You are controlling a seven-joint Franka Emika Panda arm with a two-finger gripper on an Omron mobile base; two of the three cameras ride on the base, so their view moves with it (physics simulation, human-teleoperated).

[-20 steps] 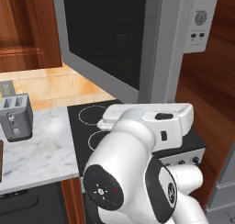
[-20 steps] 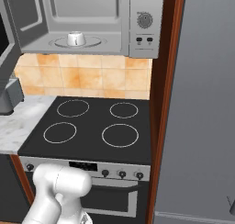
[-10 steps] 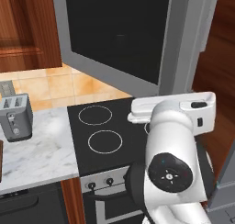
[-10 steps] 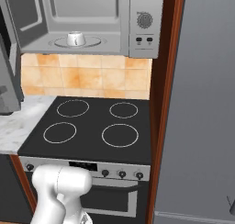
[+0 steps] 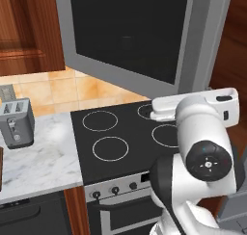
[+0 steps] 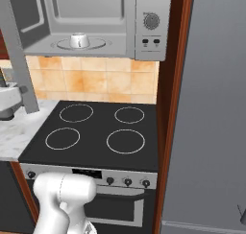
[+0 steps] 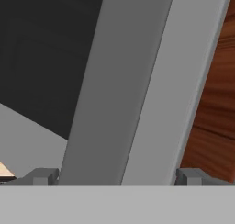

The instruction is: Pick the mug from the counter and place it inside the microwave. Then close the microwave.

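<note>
The white mug [image 6: 79, 40] stands on the round plate inside the microwave [image 6: 151, 22], whose cavity is open to the front. The microwave's door [image 5: 125, 32], dark glass in a grey frame, hangs partly swung out; its edge [image 6: 19, 55] shows at the left in the right base view. My gripper [image 7: 117, 178] is open, and its fingertips [image 7: 43, 176] stand wide on either side of the door's grey frame bar [image 7: 137, 90], close up against it. My arm [image 5: 205, 137] rises just right of the door's lower corner. The marbled counter [image 5: 38, 157] lies to the left.
A black stovetop [image 5: 120, 133] with ring burners sits below the microwave, with an oven front [image 6: 115, 180] under it. A silver toaster [image 5: 17, 123] stands on the counter at the left. A brown wood panel [image 6: 170, 108] and a grey wall [image 6: 211, 108] close off the right.
The door has swung further toward the microwave's front. My arm has moved to the right with it. The mug has stayed put inside.
</note>
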